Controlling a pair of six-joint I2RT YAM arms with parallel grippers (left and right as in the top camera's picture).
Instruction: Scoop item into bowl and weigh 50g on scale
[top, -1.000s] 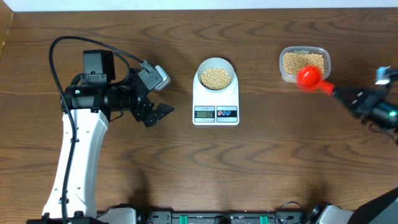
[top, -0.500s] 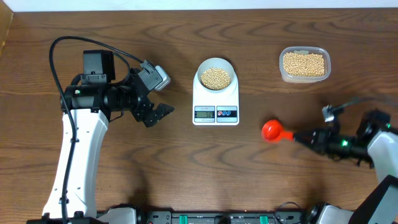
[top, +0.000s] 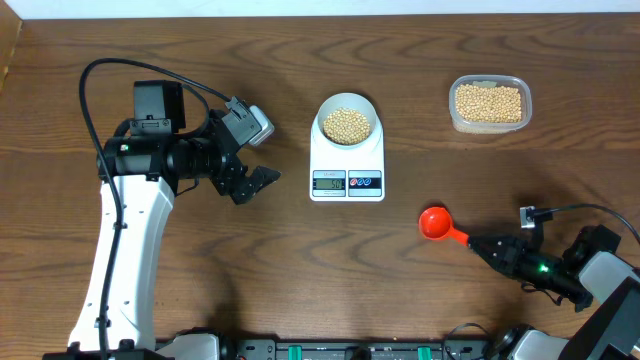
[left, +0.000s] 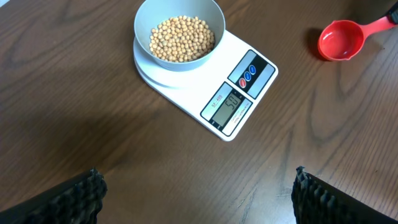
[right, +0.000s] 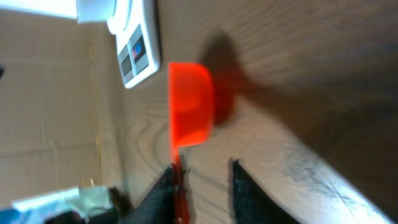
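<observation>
My right gripper (right: 202, 167) stands narrowly parted, with the handle of the red scoop (right: 191, 102) between its fingers, running straight ahead. Beyond the cup, off that line, the bowl (left: 180, 66) of soybeans (left: 182, 37) sits on the scale (left: 186, 94). My wide-open left gripper (left: 196, 186) is nearer it.

Scoop (top: 434, 222): you see it red, lying on the table with its cup facing up and its handle running toward the near right.
Container (top: 490, 128): clear plastic with rounded corners; you find it at the far right, well apart from the scoop.
Table (top: 300, 270): dark brown wood grain.
Strip (top: 320, 8): pale, along the table's far edge.
</observation>
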